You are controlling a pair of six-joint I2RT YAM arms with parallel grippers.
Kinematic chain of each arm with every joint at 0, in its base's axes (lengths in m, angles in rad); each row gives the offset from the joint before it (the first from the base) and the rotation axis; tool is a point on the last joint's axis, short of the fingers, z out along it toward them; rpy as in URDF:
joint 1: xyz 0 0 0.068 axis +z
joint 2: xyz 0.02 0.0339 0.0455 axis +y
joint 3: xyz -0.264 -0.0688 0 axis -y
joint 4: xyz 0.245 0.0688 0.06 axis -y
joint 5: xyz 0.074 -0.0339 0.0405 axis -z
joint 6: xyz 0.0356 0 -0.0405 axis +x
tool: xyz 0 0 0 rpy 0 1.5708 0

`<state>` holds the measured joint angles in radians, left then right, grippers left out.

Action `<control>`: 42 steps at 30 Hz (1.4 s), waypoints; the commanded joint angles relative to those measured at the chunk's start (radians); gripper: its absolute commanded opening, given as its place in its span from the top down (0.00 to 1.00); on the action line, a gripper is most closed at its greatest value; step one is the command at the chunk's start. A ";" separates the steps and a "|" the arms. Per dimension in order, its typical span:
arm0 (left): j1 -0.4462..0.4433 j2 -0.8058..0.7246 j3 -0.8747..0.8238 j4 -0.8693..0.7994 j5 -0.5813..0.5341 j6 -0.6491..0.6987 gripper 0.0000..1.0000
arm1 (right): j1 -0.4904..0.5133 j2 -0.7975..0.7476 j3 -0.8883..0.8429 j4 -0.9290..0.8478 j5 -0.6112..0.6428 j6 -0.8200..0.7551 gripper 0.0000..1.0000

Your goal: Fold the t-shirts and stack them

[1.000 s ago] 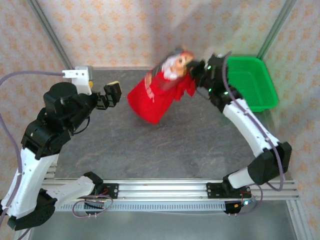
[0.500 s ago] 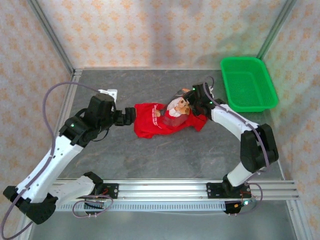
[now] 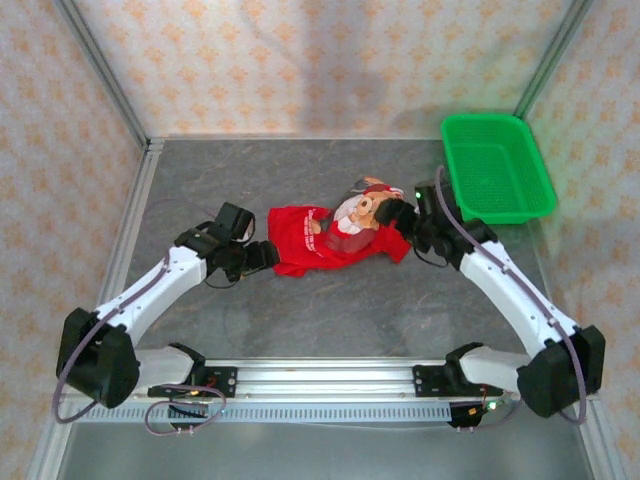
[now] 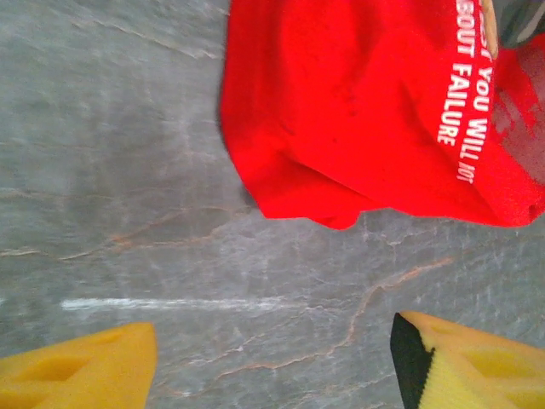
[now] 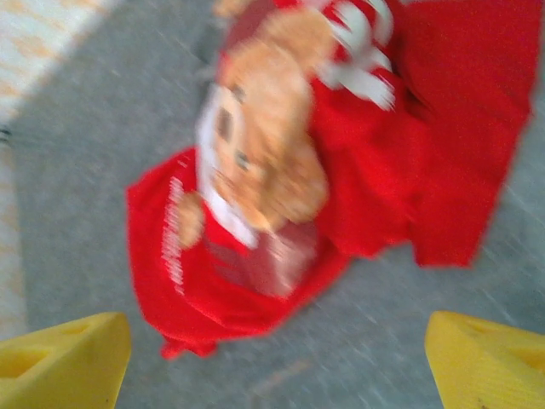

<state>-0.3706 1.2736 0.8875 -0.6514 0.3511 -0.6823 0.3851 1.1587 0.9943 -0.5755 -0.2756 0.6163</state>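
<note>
T-shirt [image 3: 322, 240] crumpled on table [image 3: 330, 310] (print up). Left gripper [image 3: 264, 257], right gripper [image 3: 397, 215] both released, empty. Advise pinching opposite edges and spreading flat before folding.

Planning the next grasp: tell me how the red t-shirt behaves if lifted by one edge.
Likely floppy: the red t-shirt lies crumpled in soft folds on the table, so it should sag from any pinch point. Probably light, being thin cloth. Pushing would likely bunch it rather than slide it.
</note>
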 commanded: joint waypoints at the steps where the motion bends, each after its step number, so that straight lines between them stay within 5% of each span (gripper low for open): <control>1: 0.006 0.031 -0.014 0.131 0.070 -0.069 0.29 | -0.019 -0.058 -0.099 -0.112 -0.010 -0.029 0.11; 8: 0.001 0.130 -0.025 0.197 0.126 -0.103 0.40 | -0.111 -0.019 -0.225 -0.042 -0.095 0.011 0.15; 29: -0.066 0.366 -0.027 0.440 0.091 -0.245 0.56 | -0.125 0.310 -0.195 0.216 -0.074 0.018 0.43; 34: -0.066 0.416 0.014 0.414 0.082 -0.207 0.78 | -0.129 0.380 -0.139 0.218 -0.022 0.012 0.57; 38: -0.058 0.400 0.052 0.332 0.048 -0.153 0.99 | -0.137 0.375 -0.099 0.192 -0.004 0.023 0.89; 42: -0.017 0.348 0.043 0.295 0.028 -0.124 1.00 | -0.145 0.264 -0.100 0.123 0.072 0.043 0.99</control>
<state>-0.4145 1.6684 0.9176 -0.2924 0.4294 -0.8482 0.2512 1.5093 0.8745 -0.3855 -0.2943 0.6418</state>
